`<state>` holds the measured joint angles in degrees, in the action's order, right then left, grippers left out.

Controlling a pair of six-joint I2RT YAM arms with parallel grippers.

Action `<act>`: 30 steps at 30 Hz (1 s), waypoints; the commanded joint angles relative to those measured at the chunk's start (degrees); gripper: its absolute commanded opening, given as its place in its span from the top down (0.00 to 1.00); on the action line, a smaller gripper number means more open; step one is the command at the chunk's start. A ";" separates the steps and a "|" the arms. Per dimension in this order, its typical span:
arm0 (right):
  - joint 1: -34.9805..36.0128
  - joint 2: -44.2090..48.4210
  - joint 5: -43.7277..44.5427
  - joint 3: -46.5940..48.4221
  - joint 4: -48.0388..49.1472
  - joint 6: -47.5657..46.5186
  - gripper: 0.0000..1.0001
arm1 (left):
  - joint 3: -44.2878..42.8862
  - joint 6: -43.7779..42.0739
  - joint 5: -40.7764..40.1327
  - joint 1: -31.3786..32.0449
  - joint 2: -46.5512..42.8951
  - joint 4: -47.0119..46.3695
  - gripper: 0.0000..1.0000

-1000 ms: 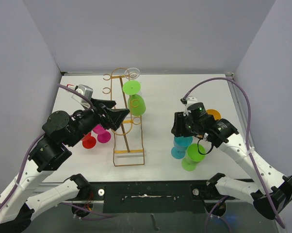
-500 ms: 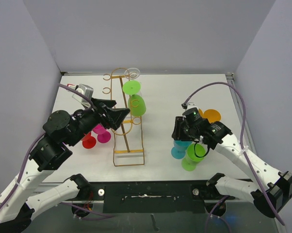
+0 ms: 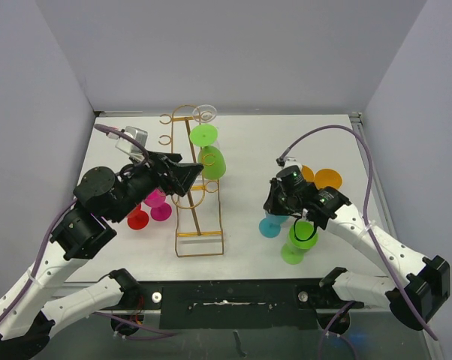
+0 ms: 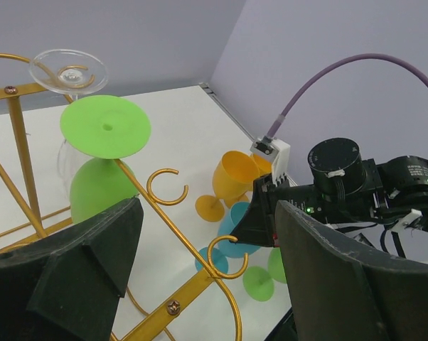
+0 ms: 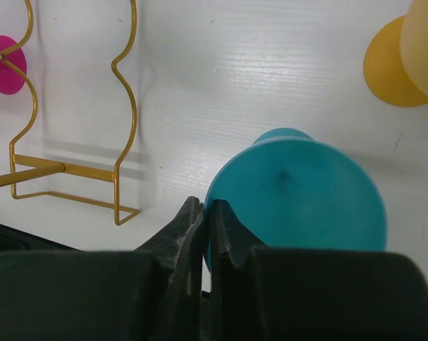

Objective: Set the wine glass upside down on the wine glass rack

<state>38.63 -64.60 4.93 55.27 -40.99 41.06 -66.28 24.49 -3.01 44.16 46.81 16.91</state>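
The right gripper (image 5: 205, 213) is pressing its fingers together and pinching the rim of the bowl of the teal wine glass (image 5: 299, 192). This glass is sitting on the right side of the table (image 3: 248, 150), just beside a green glass (image 3: 301, 236). It is well apart from the gold wine glass rack (image 3: 200, 233) in the middle. The left gripper (image 4: 207, 213) is hanging spread wide by the rack, holding nothing. A hanging green glass (image 3: 211, 161) is sitting upside down on the rack.

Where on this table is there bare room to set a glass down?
The widest bare strip runs between the wine glass rack and the teal glass, back to the wall. The far right corner behind the orange glasses is also free. Crowded: left of the rack around the pink glasses, and around the front-right green glass.
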 commanded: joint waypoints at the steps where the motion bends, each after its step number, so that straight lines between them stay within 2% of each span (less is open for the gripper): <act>1: 0.57 1.25 0.92 1.46 2.34 0.33 1.00 | -3.06 2.49 -3.47 -0.13 -0.06 -3.11 0.27; 10: 0.57 5.51 6.90 6.08 2.59 -2.30 1.00 | -3.98 6.29 -7.71 -0.13 0.42 -3.47 0.26; 15: 0.57 10.70 9.85 8.53 8.72 -6.42 1.00 | -3.61 9.92 -5.88 -0.15 0.46 -6.37 0.27; 19: 0.58 15.24 10.55 10.70 17.74 -11.72 1.00 | -4.02 13.21 -3.66 -0.13 1.19 -9.76 0.27; 22: 0.60 18.14 9.30 11.38 28.04 -14.82 1.00 | -4.48 16.40 -2.81 -0.13 2.08 -12.67 0.27; 30: 0.61 19.18 -1.28 11.19 51.80 -17.72 1.00 | -6.73 25.87 1.65 -0.13 7.04 -21.63 0.30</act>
<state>38.74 -44.66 9.76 65.04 -6.96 25.91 -69.63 43.83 -5.43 44.16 51.96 5.23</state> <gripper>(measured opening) 0.044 0.720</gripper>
